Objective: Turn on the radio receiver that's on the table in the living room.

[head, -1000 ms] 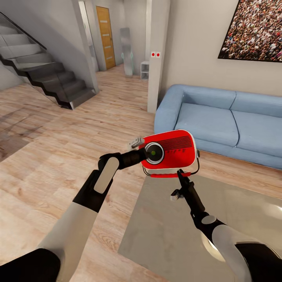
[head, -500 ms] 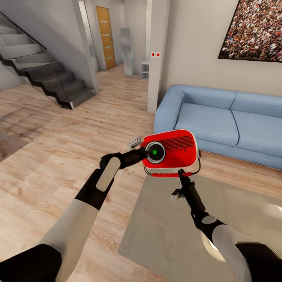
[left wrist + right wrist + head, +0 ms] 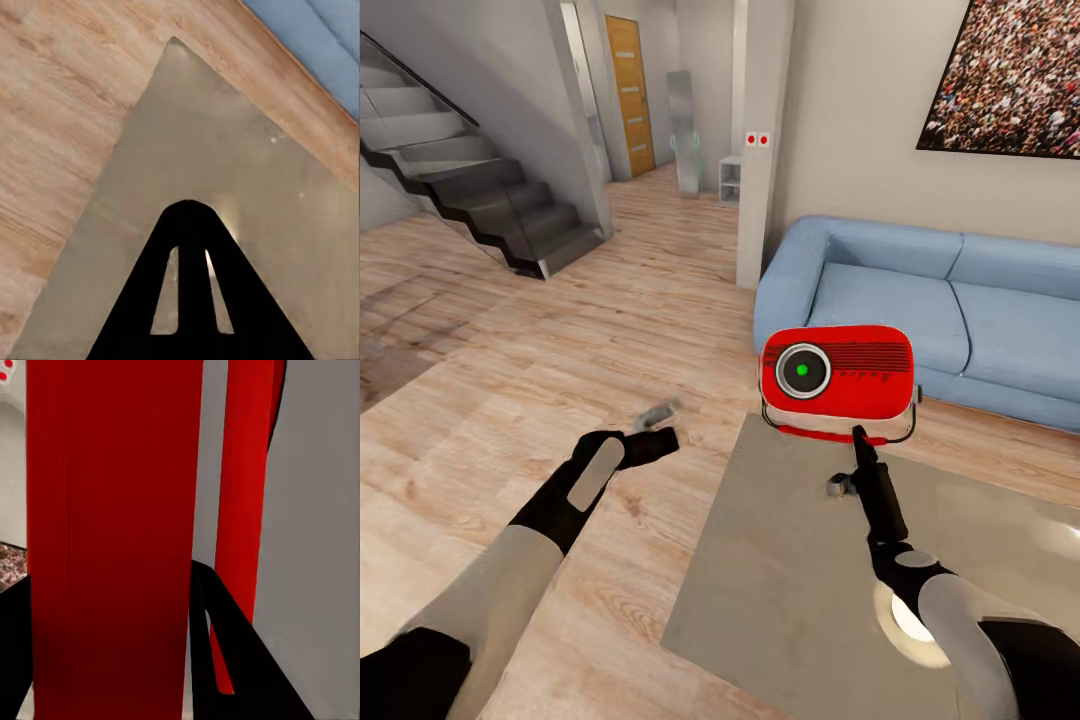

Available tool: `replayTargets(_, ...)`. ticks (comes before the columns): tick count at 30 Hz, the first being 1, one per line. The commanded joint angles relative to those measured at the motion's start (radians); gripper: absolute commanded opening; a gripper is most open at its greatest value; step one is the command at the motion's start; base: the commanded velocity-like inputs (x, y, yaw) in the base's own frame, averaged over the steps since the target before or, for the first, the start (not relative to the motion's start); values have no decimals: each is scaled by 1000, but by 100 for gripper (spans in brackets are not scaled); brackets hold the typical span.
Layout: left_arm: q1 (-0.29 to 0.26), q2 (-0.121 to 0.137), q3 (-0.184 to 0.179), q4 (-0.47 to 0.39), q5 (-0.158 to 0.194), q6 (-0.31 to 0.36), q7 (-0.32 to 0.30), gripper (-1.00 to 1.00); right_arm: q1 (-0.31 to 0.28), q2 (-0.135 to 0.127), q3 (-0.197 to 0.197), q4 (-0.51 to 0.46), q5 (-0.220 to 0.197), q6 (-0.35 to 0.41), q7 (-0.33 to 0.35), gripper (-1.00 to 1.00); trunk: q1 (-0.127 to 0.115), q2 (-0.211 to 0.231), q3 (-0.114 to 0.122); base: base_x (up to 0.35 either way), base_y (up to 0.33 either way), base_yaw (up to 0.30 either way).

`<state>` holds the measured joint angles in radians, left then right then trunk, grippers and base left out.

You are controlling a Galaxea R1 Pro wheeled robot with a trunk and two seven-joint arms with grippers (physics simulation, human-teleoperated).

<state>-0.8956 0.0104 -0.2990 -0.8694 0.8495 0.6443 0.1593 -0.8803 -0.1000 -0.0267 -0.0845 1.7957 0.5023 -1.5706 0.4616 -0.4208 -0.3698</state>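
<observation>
The red radio receiver hangs upright above the far edge of the grey table, its round dial facing me with a green centre. From below, my right gripper is shut on the radio's underside by its thin handle. In the right wrist view the radio's red body sits between the black fingers. My left gripper is over the wood floor, left of the table and well apart from the radio. Its fingertips are pressed together, holding nothing.
A light-blue sofa stands just behind the radio against the beige wall, under a crowd picture. Dark stairs rise at the far left. A pillar stands by the sofa's end, with open plank floor to the left.
My left gripper has pulled back from the radio's dial, down and to the left. The right gripper has carried the radio to the right and turned it level, facing me.
</observation>
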Motion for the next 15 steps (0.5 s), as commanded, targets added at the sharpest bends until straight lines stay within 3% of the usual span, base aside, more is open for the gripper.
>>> replayTargets(1, 10, 34, 0, 26, 5, -2, 6, -100, 0, -2, -1, -1, -16, -32, 0, -100, 0, 0, 0, 0, 0, 0)
replayTargets(3, 36, 107, 0, 96, 5, -22, 11, -100, 0, -5, -3, -3, -38, -86, 3, -100, 0, 0, 0, 0, 0, 0)
replayTargets(5, 51, 148, 0, 169, 6, -65, 10, -100, 0, -8, -4, -4, -46, -103, 24, -100, 0, 0, 0, 0, 0, 0)
replayTargets(10, 61, 184, -2, 398, -5, -168, -2, -100, 0, -10, -7, -6, -63, -155, 98, -100, 0, 0, 0, 0, 0, 0)
replayTargets(12, 62, 183, -6, 513, -43, -244, -33, -100, 0, -10, -7, -6, -85, -197, 149, -100, 0, 0, 0, 0, 0, 0)
replayTargets(15, 62, 177, -16, 685, -135, -399, -116, -100, 0, -10, -6, -6, -129, -231, 226, -100, 0, 0, 0, 0, 0, 0)
